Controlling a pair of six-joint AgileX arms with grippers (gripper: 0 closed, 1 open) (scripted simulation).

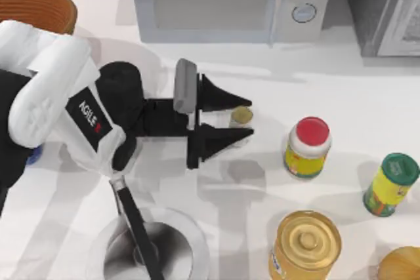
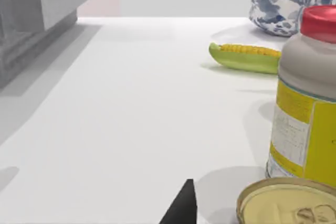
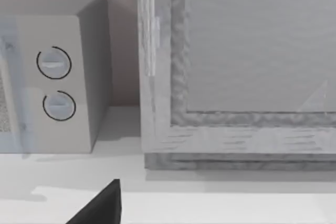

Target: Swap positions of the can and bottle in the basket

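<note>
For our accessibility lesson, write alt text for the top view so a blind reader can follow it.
The left gripper reaches across the white table, its fingers closed on the small can. To its right stand a red-capped jar, a green-capped jar and a gold-lidded tin; a microwave sits behind, the basket top left.

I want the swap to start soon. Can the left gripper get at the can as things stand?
Probably yes: the left gripper already has its fingers closed on the can.

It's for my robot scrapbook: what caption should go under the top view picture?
Left gripper reaches around the little can on the white table, beside a red-capped jar.
</note>
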